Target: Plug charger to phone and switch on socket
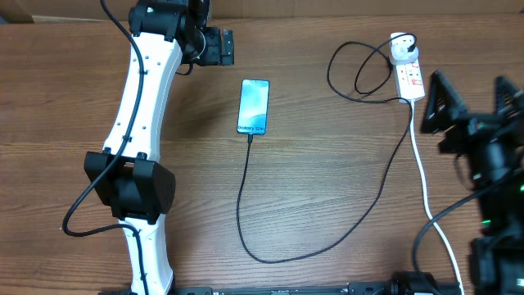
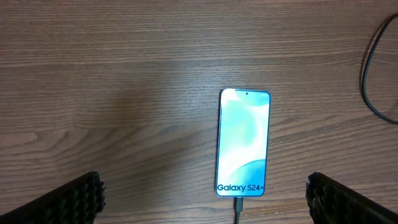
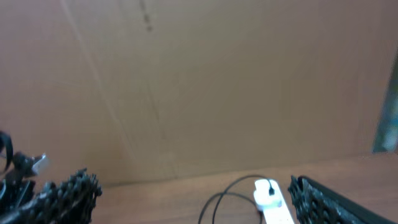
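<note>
Looking down, we see the slim, glossy rectangular phone lying flat on the wood-grain table. The thin black charger cable reaches the phone's bottom edge and loops away to the long white plastic socket, well right of the phone. Our left gripper, near the phone's top-left, and our right gripper, further right of the phone than the socket, both have their ribbed black fingers spread apart and hold nothing.

The only writing that can be read is on the phone, lying at the lower middle of the left wrist view. It says "Galaxy S24+" in dark bold letters along the bottom edge of the lit, light blue screen. In the overhead view the same phone sits at upper centre, with a dark line of print at its lower end, too small to read there.
</note>
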Action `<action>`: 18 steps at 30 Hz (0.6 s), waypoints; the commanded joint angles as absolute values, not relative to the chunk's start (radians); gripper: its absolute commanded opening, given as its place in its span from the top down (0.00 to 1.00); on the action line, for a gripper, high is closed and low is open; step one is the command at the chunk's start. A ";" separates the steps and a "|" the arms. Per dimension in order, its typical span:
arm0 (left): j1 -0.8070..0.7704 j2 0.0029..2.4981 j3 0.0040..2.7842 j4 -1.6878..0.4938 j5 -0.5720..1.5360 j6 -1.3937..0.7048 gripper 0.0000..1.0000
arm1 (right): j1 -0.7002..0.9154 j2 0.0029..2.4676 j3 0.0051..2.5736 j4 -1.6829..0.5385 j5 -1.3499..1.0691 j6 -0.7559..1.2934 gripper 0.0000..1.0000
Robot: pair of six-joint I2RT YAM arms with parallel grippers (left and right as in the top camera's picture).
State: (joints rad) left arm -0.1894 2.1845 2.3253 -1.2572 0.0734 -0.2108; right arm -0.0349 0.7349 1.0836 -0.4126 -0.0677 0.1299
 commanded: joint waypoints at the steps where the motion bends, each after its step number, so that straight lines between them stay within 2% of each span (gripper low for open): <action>1: -0.186 2.188 2.328 -1.256 0.068 -0.214 0.00 | -0.002 0.639 0.882 -0.282 -0.057 0.125 0.00; 11: -0.186 2.188 2.328 -1.256 0.068 -0.214 0.00 | 0.085 0.310 0.323 0.102 0.018 0.125 0.00; 18: -0.186 2.188 2.328 -1.256 0.068 -0.214 0.00 | 0.117 0.115 0.074 0.189 0.017 0.125 0.00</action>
State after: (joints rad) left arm -0.1894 2.1845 2.3253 -1.2572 0.0734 -0.2108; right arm 0.1032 0.1650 0.1215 0.1753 0.0044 0.1299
